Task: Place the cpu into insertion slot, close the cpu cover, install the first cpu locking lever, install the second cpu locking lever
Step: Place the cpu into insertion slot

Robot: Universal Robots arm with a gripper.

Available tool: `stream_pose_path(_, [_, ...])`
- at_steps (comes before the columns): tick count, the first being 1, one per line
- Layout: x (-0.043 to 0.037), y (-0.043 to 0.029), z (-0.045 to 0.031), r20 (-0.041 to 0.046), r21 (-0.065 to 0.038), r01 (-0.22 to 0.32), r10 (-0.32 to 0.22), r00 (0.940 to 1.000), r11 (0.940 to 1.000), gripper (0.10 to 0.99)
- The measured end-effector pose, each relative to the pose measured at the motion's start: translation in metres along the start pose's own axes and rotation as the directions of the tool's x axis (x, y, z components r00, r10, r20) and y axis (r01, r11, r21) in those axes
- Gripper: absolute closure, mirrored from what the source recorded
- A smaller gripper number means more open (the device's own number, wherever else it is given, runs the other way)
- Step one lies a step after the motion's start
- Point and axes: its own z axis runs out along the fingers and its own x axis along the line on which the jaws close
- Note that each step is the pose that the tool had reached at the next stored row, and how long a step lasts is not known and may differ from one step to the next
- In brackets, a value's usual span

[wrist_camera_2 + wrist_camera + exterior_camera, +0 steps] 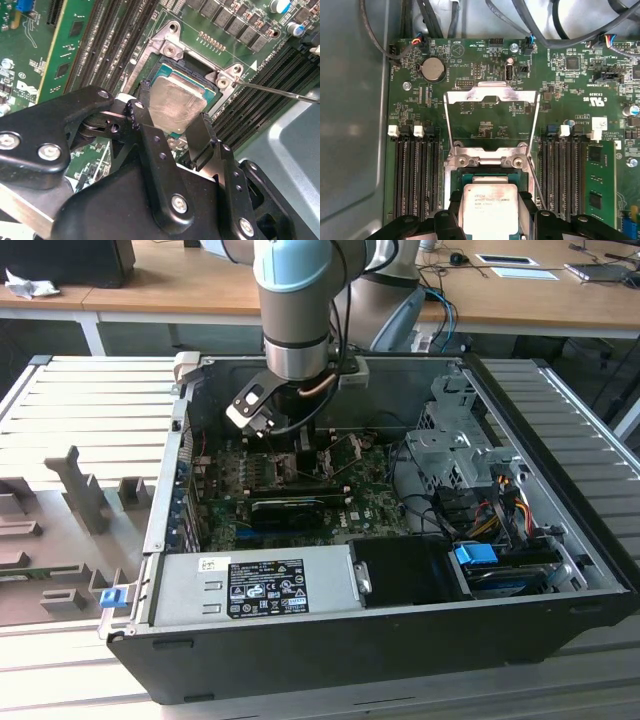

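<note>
The cpu (489,207), a small square chip with a pale metal top, sits between my gripper's (490,197) two black fingers (454,202), which are shut on its opposite edges. In the second wrist view the cpu (177,106) hangs slightly tilted just above the insertion slot (172,67), held by the gripper (174,102). The cpu cover (492,95), a silvery frame with a square cut-out, is swung open away from the slot on its hinge (487,159). A thin locking lever (280,93) sticks out sideways beside the slot. In the exterior view my arm (295,330) reaches down into the computer case (400,640).
Long black memory slots (415,175) flank the socket on both sides, and a green card (600,185) stands beyond one set. A coin battery (432,69) and cables (410,30) lie past the cover. The power supply (260,585) and drive cage (450,445) crowd the case.
</note>
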Motion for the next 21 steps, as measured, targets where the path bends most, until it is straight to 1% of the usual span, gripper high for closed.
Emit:
stream_pose_path(4, [0.0002, -0.0002, 0.0026, 0.0027, 0.000, -0.015, 0.015, 0.9999, 0.9999, 0.557])
stream_pose_path(9, [0.0001, -0.0003, 0.0027, 0.0031, 0.000, -0.017, 0.017, 0.9999, 0.9999, 0.557])
stream_pose_path(10, [0.0001, -0.0003, 0.0026, 0.0032, 0.000, -0.017, 0.017, 0.9999, 0.9999, 0.545])
stream_pose_path(11, [0.0001, -0.0003, 0.0026, 0.0032, 0.000, -0.017, 0.017, 0.9999, 0.9999, 0.482])
stream_pose_path(13, [0.0002, -0.0002, 0.0025, 0.0031, 0.000, -0.017, 0.017, 0.9999, 0.9999, 0.482])
stream_pose_path(17, [0.0002, 0.0001, -0.0017, 0.0032, 0.000, -0.017, 0.017, 0.9999, 0.9999, 0.482])
stream_pose_path(21, [0.0003, 0.0003, -0.0041, 0.0035, 0.000, -0.017, 0.017, 0.9999, 0.9999, 0.494])
